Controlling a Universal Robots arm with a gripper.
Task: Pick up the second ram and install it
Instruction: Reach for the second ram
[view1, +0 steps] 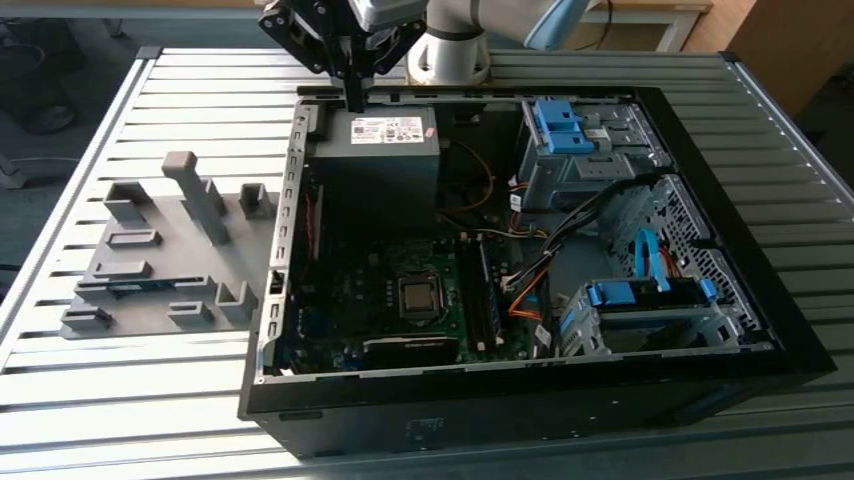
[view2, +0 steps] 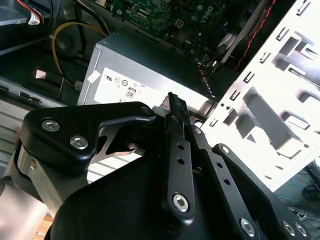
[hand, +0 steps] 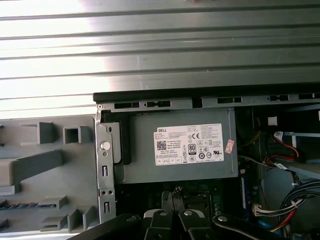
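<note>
I see the second ram as a thin, narrow strip, greenish-blue in the exterior view and dark with a row of small black chips in the first wrist view. It sits in the grey holder on the surface, lying level and lengthwise between low holder blocks, toward the holder's near part. It is on the exterior view's left, well apart from the PC case and outside it, so it is not yet picked up or installed. From here I cannot tell whether it lies flat or stands on its long edge.
</note>
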